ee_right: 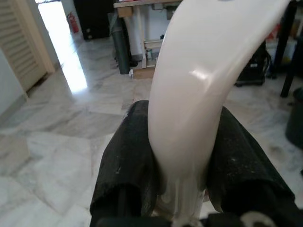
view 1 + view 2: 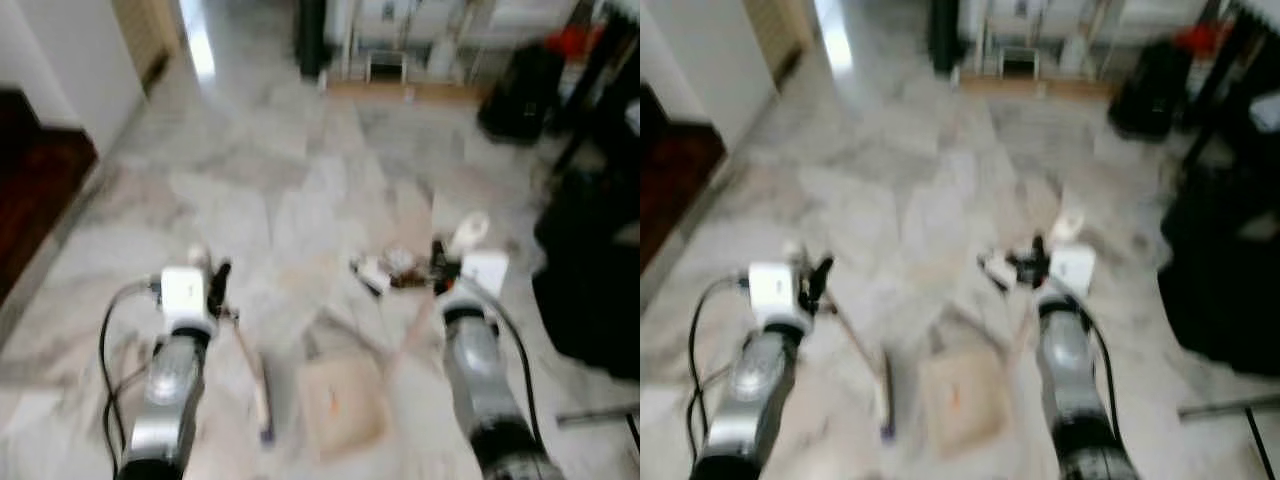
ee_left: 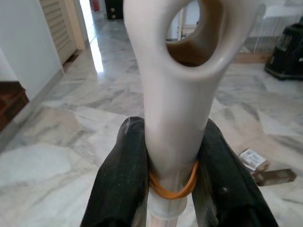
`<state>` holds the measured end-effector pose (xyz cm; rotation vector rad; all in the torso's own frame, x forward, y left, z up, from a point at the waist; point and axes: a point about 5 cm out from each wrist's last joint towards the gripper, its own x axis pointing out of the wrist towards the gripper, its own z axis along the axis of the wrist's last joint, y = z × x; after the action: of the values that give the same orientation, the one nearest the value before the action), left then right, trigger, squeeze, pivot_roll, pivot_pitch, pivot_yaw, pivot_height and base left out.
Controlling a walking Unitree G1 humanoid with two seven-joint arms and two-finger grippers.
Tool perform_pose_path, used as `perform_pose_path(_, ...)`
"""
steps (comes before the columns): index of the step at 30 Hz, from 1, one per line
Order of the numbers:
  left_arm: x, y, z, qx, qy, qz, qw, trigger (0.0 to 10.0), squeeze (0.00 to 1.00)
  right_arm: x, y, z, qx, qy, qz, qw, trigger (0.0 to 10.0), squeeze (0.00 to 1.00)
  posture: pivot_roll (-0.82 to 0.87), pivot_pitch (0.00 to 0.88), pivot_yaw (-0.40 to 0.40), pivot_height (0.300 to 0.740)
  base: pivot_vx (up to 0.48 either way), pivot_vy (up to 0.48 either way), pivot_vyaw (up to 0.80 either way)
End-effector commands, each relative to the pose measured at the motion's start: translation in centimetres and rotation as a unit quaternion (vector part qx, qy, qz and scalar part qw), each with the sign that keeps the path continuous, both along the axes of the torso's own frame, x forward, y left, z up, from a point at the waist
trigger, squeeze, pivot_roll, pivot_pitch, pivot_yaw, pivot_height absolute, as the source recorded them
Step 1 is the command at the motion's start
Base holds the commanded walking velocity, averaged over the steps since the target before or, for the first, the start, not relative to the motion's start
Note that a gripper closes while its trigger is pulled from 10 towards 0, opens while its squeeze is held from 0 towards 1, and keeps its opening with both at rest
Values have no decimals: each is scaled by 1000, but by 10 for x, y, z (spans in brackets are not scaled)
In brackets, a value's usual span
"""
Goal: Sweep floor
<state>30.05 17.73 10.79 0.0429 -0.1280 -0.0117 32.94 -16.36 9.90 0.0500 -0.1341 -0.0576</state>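
You are looking across a pale grey-veined marble floor (image 2: 300,190), polished enough to throw back a bright streak of daylight (image 2: 200,45) from a passage at the far left. A white wall (image 2: 75,70) stands on that side, with a cream louvred door (image 3: 57,28) beyond it and a dark red-brown patch of flooring (image 2: 35,190) at its foot. Along the far end you see a white shelving unit (image 2: 400,35) on a low wooden base (image 2: 405,92), a dark upright object (image 2: 312,35) beside it, and a black bag (image 2: 520,90) to the right. More dark shapes (image 2: 590,270) crowd the right edge, too blurred to identify.
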Motion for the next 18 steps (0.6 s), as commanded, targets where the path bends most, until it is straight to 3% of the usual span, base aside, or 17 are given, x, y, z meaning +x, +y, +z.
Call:
perform_pose_path(1,1,-6,6,-1,-15,-10,1000,10000,0,-1,-9,5,-6,-13,-12,1000,10000,0,48,120,5,740,334,0,0)
perform_pose_path(18,1,-9,5,-1,-15,-16,1000,10000,0,-1,-8,5,-7,-15,-11,1000,10000,0,47,106,10,740,334,0,0)
